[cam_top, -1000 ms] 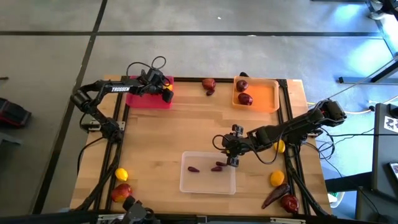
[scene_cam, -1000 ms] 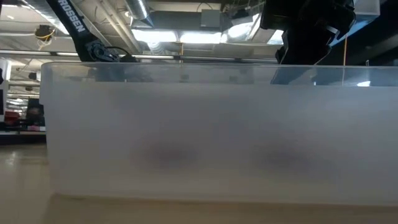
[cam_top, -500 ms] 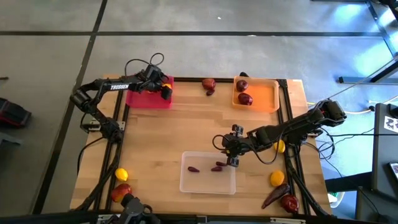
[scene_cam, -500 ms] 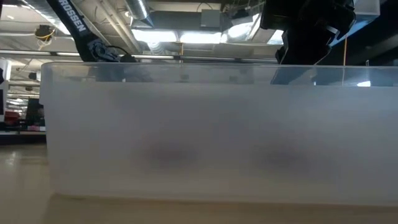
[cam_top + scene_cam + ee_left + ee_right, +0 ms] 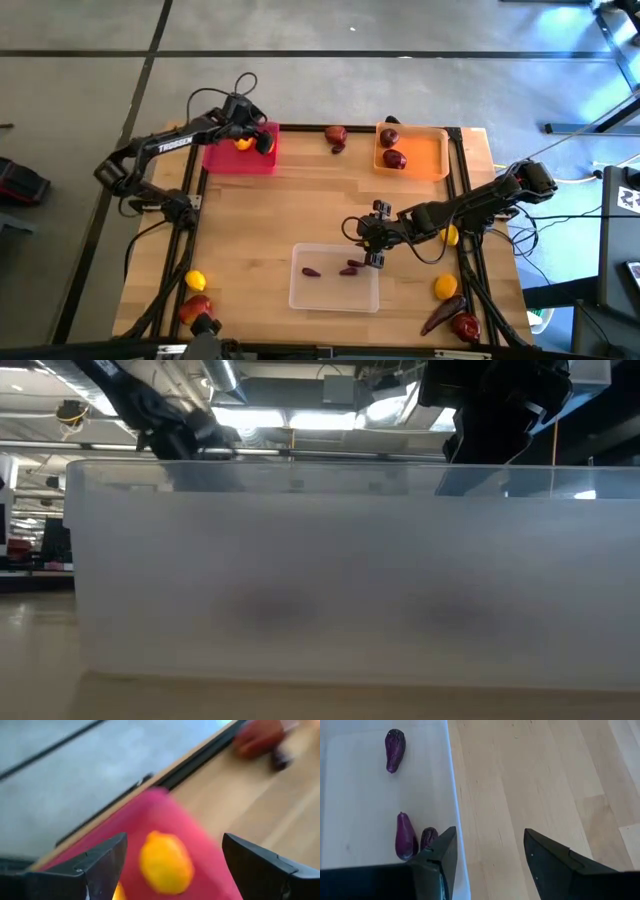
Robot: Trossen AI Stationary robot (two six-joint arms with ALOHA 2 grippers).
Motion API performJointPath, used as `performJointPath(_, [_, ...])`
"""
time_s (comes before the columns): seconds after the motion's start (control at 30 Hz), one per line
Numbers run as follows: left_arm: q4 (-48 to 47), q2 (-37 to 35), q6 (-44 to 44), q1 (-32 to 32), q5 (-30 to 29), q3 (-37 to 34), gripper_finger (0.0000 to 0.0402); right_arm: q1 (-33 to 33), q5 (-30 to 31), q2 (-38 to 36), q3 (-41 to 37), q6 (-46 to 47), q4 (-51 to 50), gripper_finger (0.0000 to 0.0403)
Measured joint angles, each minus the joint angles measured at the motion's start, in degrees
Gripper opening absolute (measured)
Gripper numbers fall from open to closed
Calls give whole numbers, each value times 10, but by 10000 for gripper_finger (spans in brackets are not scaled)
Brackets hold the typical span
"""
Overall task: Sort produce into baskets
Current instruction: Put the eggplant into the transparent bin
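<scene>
My left gripper [image 5: 256, 137] is open above the bright pink basket [image 5: 226, 158] at the table's far left. A yellow lemon [image 5: 242, 143] lies in that basket, below and between the fingers in the left wrist view [image 5: 166, 862]; they stand wide of it. My right gripper [image 5: 372, 242] is open and empty over the far right edge of the clear basket [image 5: 334, 292]. That basket holds three small purple pods [image 5: 405, 837]. In the low view the clear basket's wall [image 5: 350, 580] hides the table.
The orange basket [image 5: 428, 158] at the far right holds dark red fruits. A red fruit [image 5: 336, 134] lies between the pink and orange baskets. A lemon [image 5: 195, 281] and a red fruit [image 5: 195, 308] lie near left. Lemons [image 5: 444, 287], a long maroon pod [image 5: 440, 315] and a red fruit lie near right.
My left arm has risen over the pink basket. The lemon, earlier hidden at the gripper, now lies in plain view in the pink basket. My right arm has kept still.
</scene>
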Motion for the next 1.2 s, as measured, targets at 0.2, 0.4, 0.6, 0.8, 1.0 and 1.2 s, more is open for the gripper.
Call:
performJointPath(0.2, [44, -37, -1, -55, 39, 11, 322, 0, 1, 0, 0, -7, 0, 193])
performJointPath(0.4, [118, -26, -17, -121, 74, 11, 322, 0, 1, 0, 0, -8, -1, 193])
performJointPath(0.6, [214, 6, -26, -167, 75, 11, 322, 0, 4, 0, 0, -33, 6, 193])
performJointPath(0.8, [227, 61, -33, -201, 75, 39, 322, 0, 15, 0, 0, -42, 9, 193])
performJointPath(1.0, [213, 117, -21, -224, 75, 96, 322, 0, 15, 0, 0, -42, 9, 193])
performJointPath(1.2, [152, 177, 3, -245, 75, 174, 322, 0, 15, 0, 0, -41, 7, 193])
